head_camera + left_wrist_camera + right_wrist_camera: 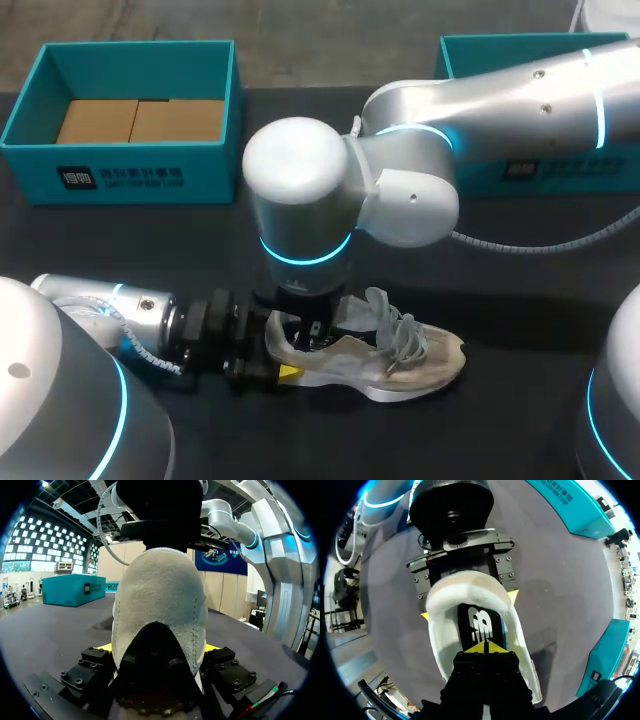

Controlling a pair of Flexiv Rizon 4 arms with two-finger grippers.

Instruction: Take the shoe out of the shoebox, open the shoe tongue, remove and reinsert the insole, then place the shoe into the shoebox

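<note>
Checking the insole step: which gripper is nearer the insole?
Right. The right gripper has its tips inside the shoe, over the insole; the left gripper clamps the heel from outside.

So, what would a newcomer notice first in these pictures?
The pale shoe on the dark table, near the front. The left gripper clamps its heel between its jaws, while the right gripper points down into the opening, jaws shut over the insole. Two teal shoeboxes stand at the back.
</note>
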